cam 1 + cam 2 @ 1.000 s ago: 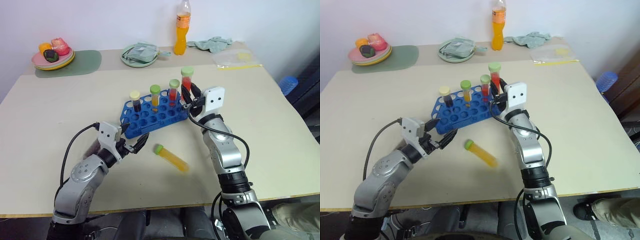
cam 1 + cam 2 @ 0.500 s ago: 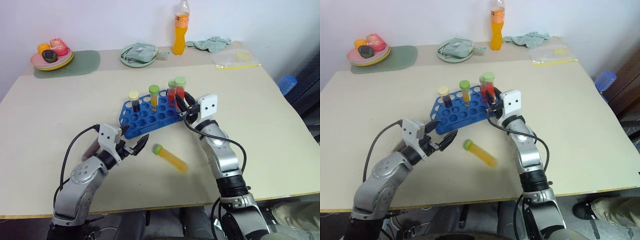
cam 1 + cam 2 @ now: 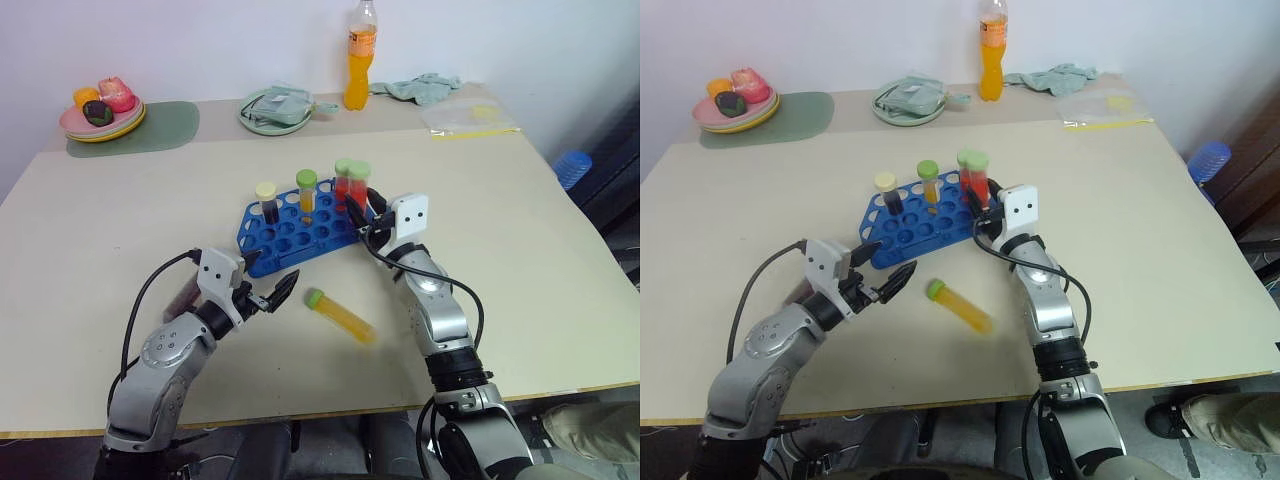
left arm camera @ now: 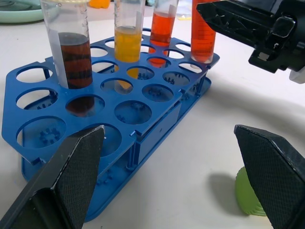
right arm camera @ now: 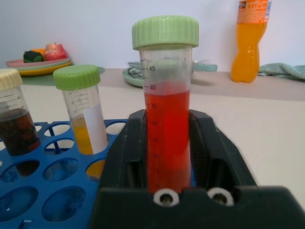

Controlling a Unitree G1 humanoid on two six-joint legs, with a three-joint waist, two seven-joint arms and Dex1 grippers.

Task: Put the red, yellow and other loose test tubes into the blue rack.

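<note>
- A beige table (image 3: 560, 250) holds a blue rack (image 3: 300, 232) near its middle, seen from above the robot's two arms
- Three tubes stand upright along the rack's far row and a fourth is held over its right end: a brown tube (image 3: 267, 201) with a cream cap, a yellow tube (image 3: 307, 190) with a green cap, and two red tubes with green caps, side by side at the right end
- The right gripper (image 3: 362, 210) sits at the rack's right end around the outer red tube (image 5: 166, 129). In the right wrist view this tube stands between the two fingers, its base not yet seated in a hole. The fingers still hold it
- The other red tube (image 4: 161, 29) stands just beside it
- A loose yellow tube (image 3: 341, 315) lies on its side on the table, in front of the rack, between the arms
- The left gripper (image 3: 271, 291) hovers near the rack's front edge with its fingers spread wide, holding nothing
- Judgement: the step in hand is lowering the outer red tube into a hole at the rack's right end. To do it well, line the tube up over the hole and lower it in, spread the fingers fully, then draw the gripper straight back, away from the rack, so the tube stays upright and its neighbour is not knocked
- Two loose tubes are left to place besides the held one: the yellow one and a dark red one by the left arm
</note>
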